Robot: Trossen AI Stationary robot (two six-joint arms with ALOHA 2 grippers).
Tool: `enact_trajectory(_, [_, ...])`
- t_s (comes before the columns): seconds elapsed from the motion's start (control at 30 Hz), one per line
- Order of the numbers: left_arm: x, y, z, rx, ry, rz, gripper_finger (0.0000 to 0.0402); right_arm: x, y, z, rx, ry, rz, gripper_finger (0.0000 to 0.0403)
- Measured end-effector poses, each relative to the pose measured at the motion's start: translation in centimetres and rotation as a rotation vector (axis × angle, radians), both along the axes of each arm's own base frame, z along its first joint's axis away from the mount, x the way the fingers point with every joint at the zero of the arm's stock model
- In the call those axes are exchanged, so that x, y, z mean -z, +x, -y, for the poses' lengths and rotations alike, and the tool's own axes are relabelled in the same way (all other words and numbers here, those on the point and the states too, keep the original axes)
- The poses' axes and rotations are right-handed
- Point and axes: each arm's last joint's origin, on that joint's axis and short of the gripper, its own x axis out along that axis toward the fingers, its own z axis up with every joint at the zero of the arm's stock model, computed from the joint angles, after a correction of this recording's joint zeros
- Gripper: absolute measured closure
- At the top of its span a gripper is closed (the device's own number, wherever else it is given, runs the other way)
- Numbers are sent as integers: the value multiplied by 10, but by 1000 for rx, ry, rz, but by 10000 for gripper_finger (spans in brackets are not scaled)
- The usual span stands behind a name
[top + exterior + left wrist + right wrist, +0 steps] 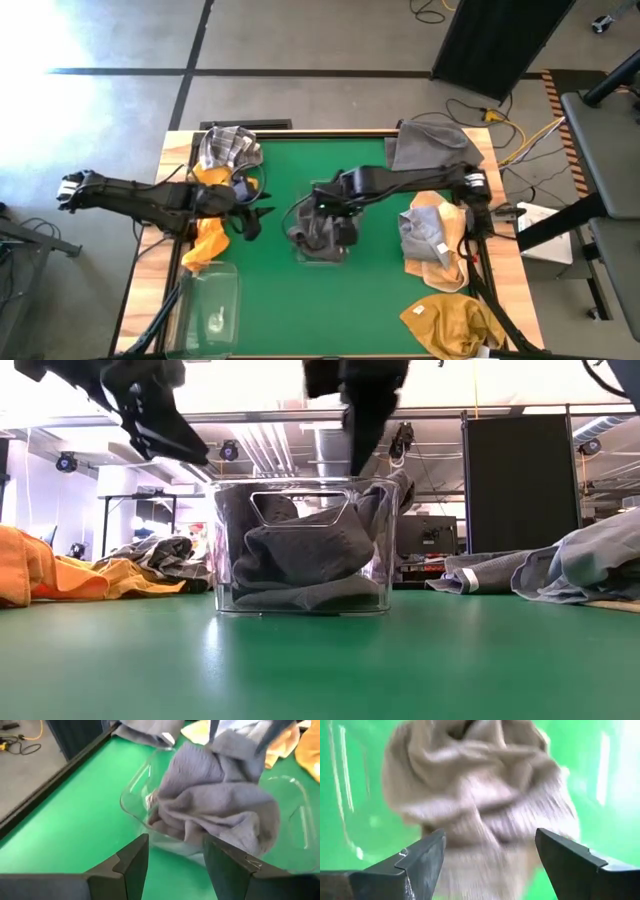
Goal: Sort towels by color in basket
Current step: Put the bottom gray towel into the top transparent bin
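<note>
A dark grey towel [300, 555] lies bunched inside a clear basket [225, 540] at the table's middle. One corner [400, 488] sticks up over the basket's rim. My right gripper [325, 215] hangs open just above it, pointing down, and the towel [475, 785] lies below its fingers with nothing between them. My left gripper [252, 215] stands open to the left of the basket, slanting down toward it [135, 785], and is empty. Orange towels [210, 240] lie under the left arm.
A checked grey towel [228, 148] lies at the far left and a grey towel [430, 145] at the far right. A grey and yellow pile [435, 240] sits at the right, a mustard towel [455, 320] at the near right, and a second clear basket [210, 305] at the near left.
</note>
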Motion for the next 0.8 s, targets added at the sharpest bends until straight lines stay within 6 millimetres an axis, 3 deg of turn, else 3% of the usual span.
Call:
enact_trajectory(0.13, [14, 4, 1, 19, -7, -63, 232, -3, -26, -3, 45, -100, -131, 101])
enact_trajectory(0.27, [23, 9, 4, 59, -36, -121, 232, 26, -31, -5, 33, -113, -236, 101])
enact_trajectory(0.4, [26, 9, 5, 71, -26, -161, 232, 44, -18, -5, -31, -116, -146, 104])
enact_trajectory(0.67, [13, 0, 2, -3, -20, -217, 232, 31, 18, -2, -157, -20, 230, 121])
enact_trajectory(0.8, [11, 0, 0, -36, -22, -209, 233, 68, 30, 10, -139, 37, 202, 124])
